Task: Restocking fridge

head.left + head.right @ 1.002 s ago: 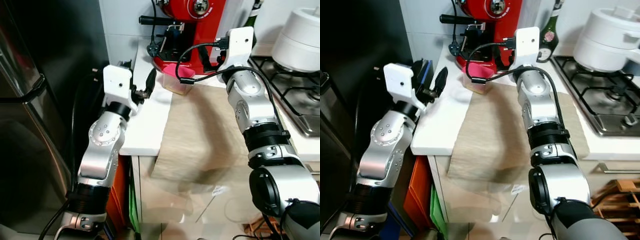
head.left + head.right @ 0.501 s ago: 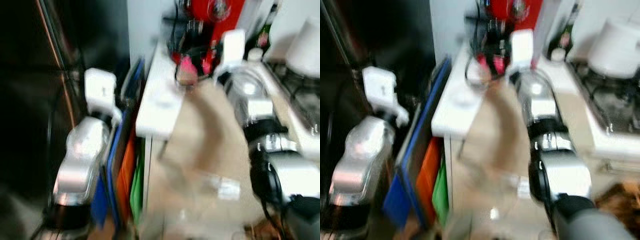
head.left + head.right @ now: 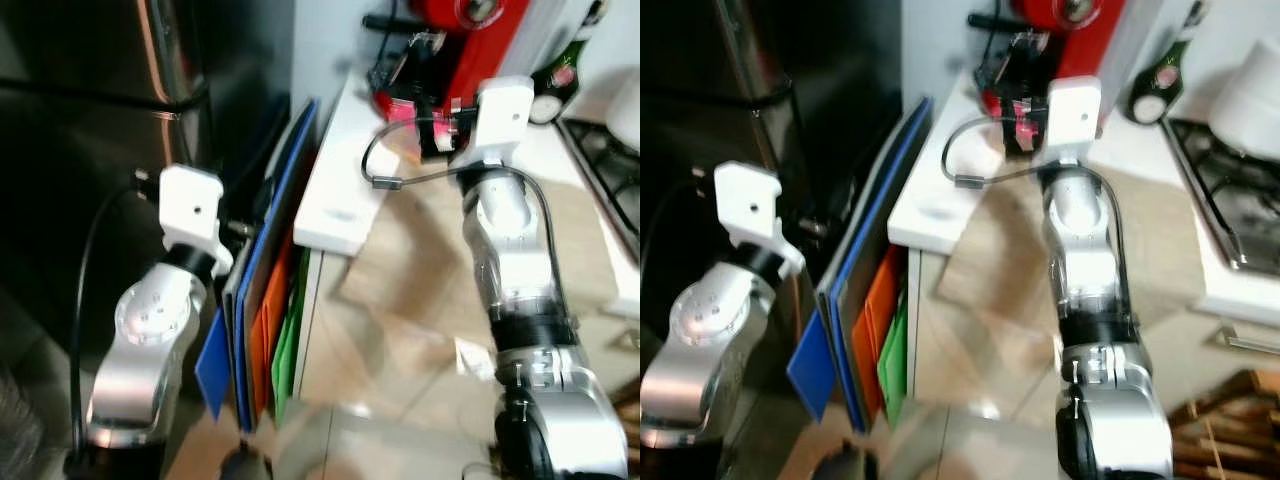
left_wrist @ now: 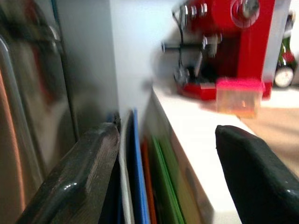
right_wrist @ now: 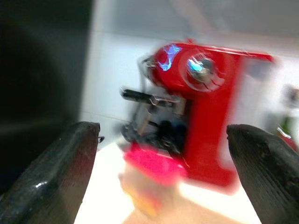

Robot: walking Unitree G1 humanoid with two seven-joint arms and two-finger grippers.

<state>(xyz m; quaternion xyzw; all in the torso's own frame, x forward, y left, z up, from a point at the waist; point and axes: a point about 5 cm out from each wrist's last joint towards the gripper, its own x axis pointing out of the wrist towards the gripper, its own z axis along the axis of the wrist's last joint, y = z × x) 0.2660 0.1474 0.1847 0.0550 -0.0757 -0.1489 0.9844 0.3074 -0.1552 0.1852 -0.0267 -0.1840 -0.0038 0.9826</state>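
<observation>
while both arms are raised: l hand [image 4: 163, 172] open by fridge [image 3: 90, 150] & boards [image 3: 262, 300] | r hand [image 5: 163, 154] open, over worktop [image 3: 340, 190], facing red machine [image 5: 201, 102] w/ pink-lid tub [image 4: 236, 95]

The fridge [image 3: 90, 90] looks like dark, glossy brushed metal. The coffee machine [image 4: 233, 42] is shiny red with chrome parts. The counter [image 3: 340, 190] is smooth white under a matt beige cloth [image 3: 1140, 240].

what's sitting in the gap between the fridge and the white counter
Flat boards stand on edge in that gap: blue boards, an orange one and a green one, between the fridge and the white counter, seen in both eye views.
</observation>
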